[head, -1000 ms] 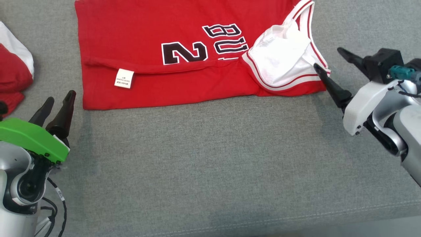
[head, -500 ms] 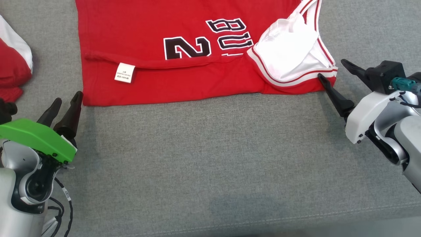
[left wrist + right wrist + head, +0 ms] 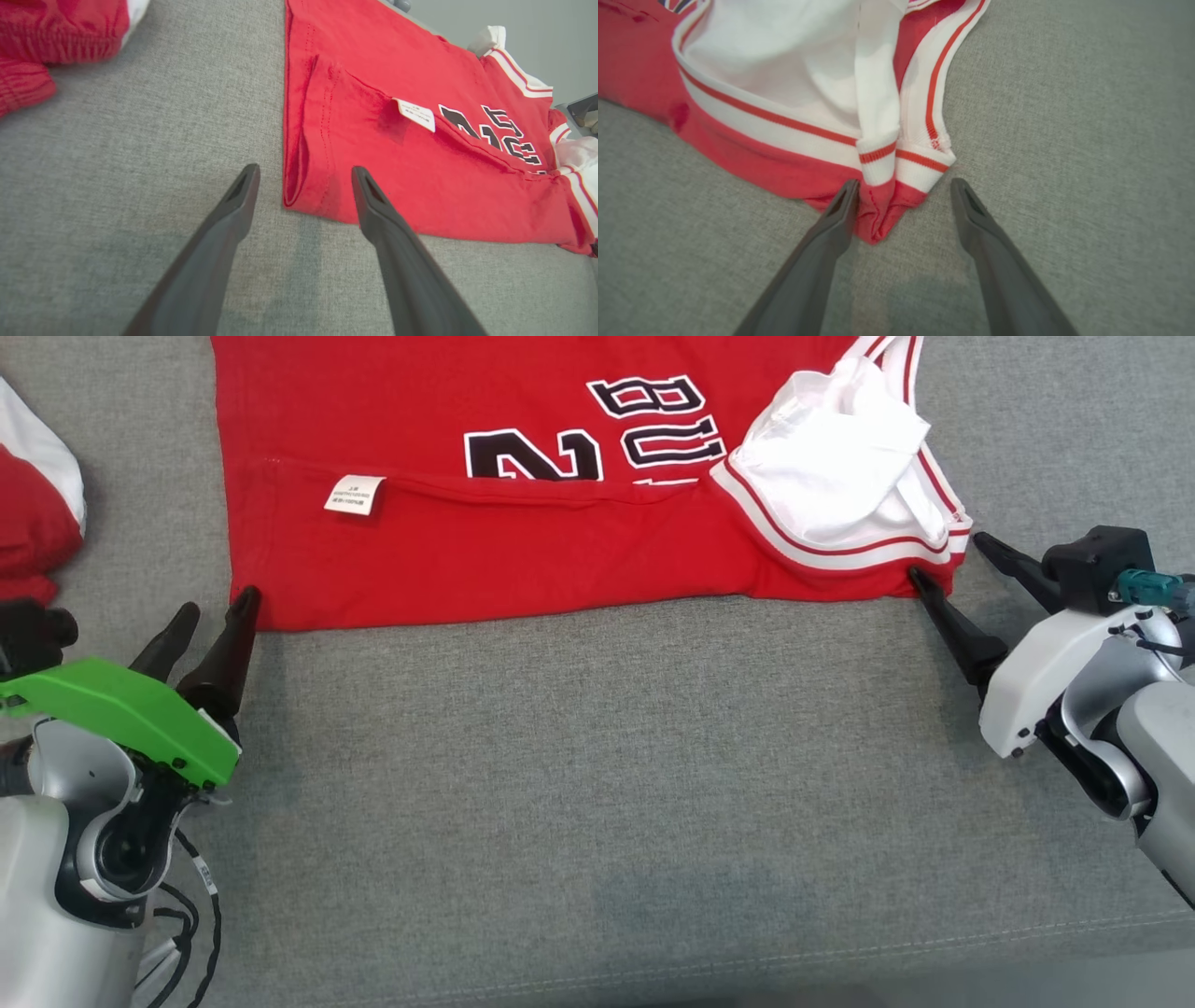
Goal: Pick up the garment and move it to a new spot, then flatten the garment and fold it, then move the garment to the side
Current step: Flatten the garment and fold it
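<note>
Lying flat on the grey bench (image 3: 579,784), the red garment (image 3: 523,541) is a sleeveless jersey spread wide, its far part cut off by the head view's upper edge. A fold edge runs across it. A white care label (image 3: 354,494) sits on that edge towards the garment's left end. Black lettering (image 3: 532,455) with white outlines shows just beyond the fold, partly covered by it. At the garment's right end an armhole gapes, showing white lining (image 3: 831,476) bordered by red-and-white striped trim (image 3: 840,555).

Left end effector (image 3: 217,605): fingers apart, nothing between the pads. It sits at the garment's near-left corner. In the left wrist view it (image 3: 304,171) straddles that corner, one finger over the red hem and the other over bare grey just outside the garment's left edge. Contact with the cloth: cannot tell.

Right end effector (image 3: 948,557): fingers apart, not gripping. It sits at the garment's near-right corner. In the right wrist view it (image 3: 906,183) has the red corner point lying between its fingers, one finger against the hem and the other clear of the garment.

A second bundle of red and white cloth (image 3: 33,523) lies well left of the garment.
</note>
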Motion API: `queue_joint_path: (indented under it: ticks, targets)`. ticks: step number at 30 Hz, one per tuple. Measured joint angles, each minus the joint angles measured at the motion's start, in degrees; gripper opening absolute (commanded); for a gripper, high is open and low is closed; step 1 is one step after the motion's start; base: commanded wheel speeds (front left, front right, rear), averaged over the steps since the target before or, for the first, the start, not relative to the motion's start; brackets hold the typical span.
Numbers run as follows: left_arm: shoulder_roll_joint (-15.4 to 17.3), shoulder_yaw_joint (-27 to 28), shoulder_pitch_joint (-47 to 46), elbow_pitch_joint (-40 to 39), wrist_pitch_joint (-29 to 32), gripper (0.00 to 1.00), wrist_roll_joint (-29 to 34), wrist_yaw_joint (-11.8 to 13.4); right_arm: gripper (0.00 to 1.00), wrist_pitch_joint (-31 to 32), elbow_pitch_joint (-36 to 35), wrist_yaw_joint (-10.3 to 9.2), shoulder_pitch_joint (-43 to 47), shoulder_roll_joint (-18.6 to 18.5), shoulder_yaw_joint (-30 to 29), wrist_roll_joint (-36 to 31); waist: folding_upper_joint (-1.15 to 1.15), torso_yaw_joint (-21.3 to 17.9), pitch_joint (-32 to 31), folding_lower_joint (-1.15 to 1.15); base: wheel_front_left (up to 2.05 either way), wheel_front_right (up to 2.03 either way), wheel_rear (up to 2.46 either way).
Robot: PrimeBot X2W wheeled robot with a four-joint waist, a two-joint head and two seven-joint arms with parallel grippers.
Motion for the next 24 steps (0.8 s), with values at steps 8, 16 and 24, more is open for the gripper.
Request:
queue_joint_path:
  ticks: [8, 16, 24]
  targets:
    - [-0.04, -0.99, -1.06, 1.80, 1.37, 1.00, 0.14, 0.00, 1.00, 0.27, 0.49, 0.66, -0.24, 0.74, -0.10, 0.55, 0.00, 0.29, 0.00, 0.00, 0.00, 0.00, 0.00]
    - [-2.32, -1.77, -3.28, 2.89, 3.58, 1.00, -1.71, -0.05, 0.95, 0.97, 0.57, 1.38, -0.99, 1.07, 0.25, 0.55, 0.00, 0.36, 0.24, 0.00, 0.00, 0.00, 0.00]
    - [-2.52, -2.67, -4.12, 4.36, 4.77, 0.16, -2.05, -0.67, 0.36, 1.53, 1.40, 2.42, -1.98, 1.26, 0.34, 1.22, 0.00, 0.47, 0.25, 0.00, 0.00, 0.00, 0.00]
